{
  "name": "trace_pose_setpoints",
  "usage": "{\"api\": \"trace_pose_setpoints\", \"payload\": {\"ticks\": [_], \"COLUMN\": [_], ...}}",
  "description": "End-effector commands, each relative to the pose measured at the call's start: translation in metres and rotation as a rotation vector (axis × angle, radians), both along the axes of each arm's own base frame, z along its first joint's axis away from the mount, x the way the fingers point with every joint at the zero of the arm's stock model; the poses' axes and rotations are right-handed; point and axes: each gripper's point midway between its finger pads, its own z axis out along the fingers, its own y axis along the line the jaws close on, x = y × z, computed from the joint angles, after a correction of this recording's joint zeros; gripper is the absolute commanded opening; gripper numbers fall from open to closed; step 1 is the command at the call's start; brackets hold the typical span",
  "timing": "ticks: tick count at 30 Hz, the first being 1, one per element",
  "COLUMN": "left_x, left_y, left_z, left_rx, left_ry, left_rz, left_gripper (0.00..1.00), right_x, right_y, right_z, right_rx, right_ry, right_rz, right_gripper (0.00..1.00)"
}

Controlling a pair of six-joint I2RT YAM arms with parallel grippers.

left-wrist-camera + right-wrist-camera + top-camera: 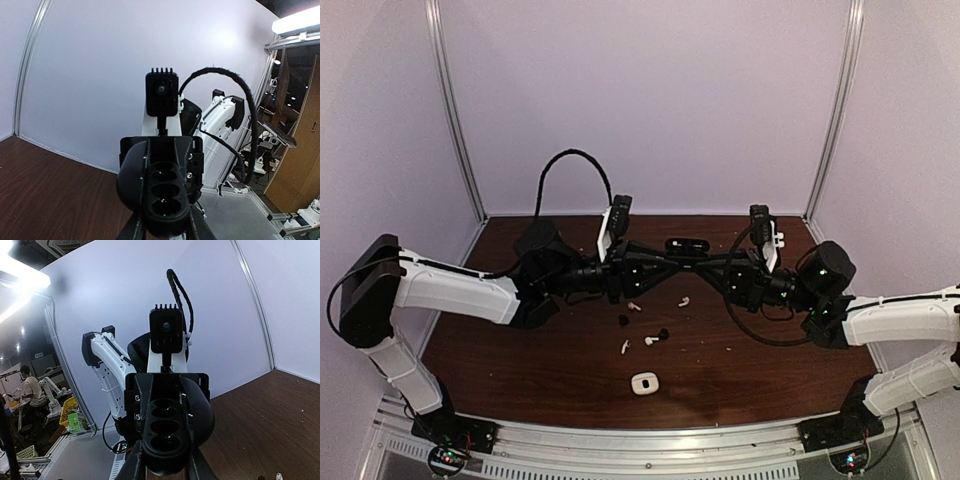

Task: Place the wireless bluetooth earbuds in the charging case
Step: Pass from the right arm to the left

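A black charging case (687,246) hangs above the table's middle, lid open toward the back wall. In the left wrist view the case (167,192) shows three empty sockets, and my left gripper (166,229) has a finger pressed on each side of it. From the right wrist the same case (167,437) sits gripped in my right gripper (165,471). The two grippers (672,263) (718,263) meet nose to nose. Loose on the wood below lie white earbuds (634,306) (683,300) (626,347) and black earbuds (623,320) (663,334).
A small white case (643,383) lies shut near the front edge of the brown table (520,360). One more white earbud (649,341) rests beside the black one. Lilac walls close the back and sides. Cables loop off both wrists.
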Motion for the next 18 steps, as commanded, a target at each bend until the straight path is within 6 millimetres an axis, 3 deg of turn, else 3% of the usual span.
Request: {"api": "trace_pose_setpoints", "payload": {"ticks": [1, 4, 6, 9, 18], "left_x": [-0.0089, -0.0109, -0.0106, -0.0108, -0.0114], "left_y": [0.0018, 0.0016, 0.0017, 0.0012, -0.0017], "left_z": [0.0231, 0.0235, 0.0235, 0.0225, 0.0204], "left_rx": [-0.081, -0.085, -0.085, -0.084, -0.091], "left_ry": [-0.057, -0.059, -0.060, -0.059, -0.055], "left_rz": [-0.042, -0.056, -0.056, -0.058, -0.059], "left_gripper": [0.18, 0.16, 0.15, 0.14, 0.13], "right_x": [-0.0016, -0.0018, -0.0015, -0.0007, 0.0021], "right_y": [-0.0023, -0.0021, -0.0022, -0.0018, 0.0027], "right_z": [-0.0009, -0.0014, -0.0016, -0.0006, 0.0009], "right_rx": [0.010, 0.011, 0.010, 0.011, 0.020], "right_ry": [0.001, 0.003, 0.003, 0.003, 0.007], "right_rz": [0.006, 0.007, 0.005, 0.003, 0.016], "right_gripper": [0.00, 0.03, 0.13, 0.20, 0.25]}}
